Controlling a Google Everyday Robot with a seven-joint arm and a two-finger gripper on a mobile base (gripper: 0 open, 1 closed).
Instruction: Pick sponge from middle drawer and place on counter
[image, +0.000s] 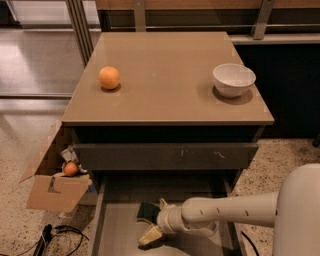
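The middle drawer (117, 235) is pulled out below the cabinet, with a flat grey floor. The sponge (146, 210), a small dark green pad, lies on that floor near the drawer's middle. My gripper (155, 219) reaches in from the right, low inside the drawer. It is open, with one pale finger (162, 203) at the sponge's far right corner and the other finger (149, 235) in front of the sponge. The sponge sits in the gap between them. The counter (165, 75) is the glossy tan top above.
An orange (109, 78) sits on the counter's left side and a white bowl (233, 79) on its right. A closed drawer front (165, 156) overhangs the open drawer. An open cardboard box (56, 185) and cables (55, 237) lie on the floor at the left.
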